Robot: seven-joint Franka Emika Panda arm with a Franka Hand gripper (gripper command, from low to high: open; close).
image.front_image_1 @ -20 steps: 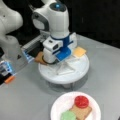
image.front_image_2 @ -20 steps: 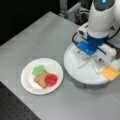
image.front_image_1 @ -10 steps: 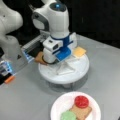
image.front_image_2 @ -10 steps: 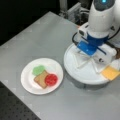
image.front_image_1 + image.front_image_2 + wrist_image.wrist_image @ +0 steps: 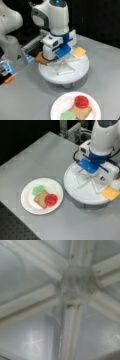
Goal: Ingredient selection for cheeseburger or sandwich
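While the gripper (image 5: 58, 58) hangs low over the divided white tray (image 5: 82, 192), I cannot tell its jaws' state. Toast (image 5: 40, 199), green disc (image 5: 38, 190) and red disc (image 5: 51, 199) lie on the plate (image 5: 27, 202).

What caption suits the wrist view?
Close view down onto the hub of the white divided tray, ribs radiating outward.

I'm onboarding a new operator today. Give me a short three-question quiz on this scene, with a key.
1. True or false: the red disc lies on the toast square on the paper plate.
2. Which piece sits at the divided tray's rim, apart from the plate? A) cheese square B) green disc C) red disc
3. Fill in: the hand hangs over the ____.

Key: 1 true; 2 A; 3 divided tray
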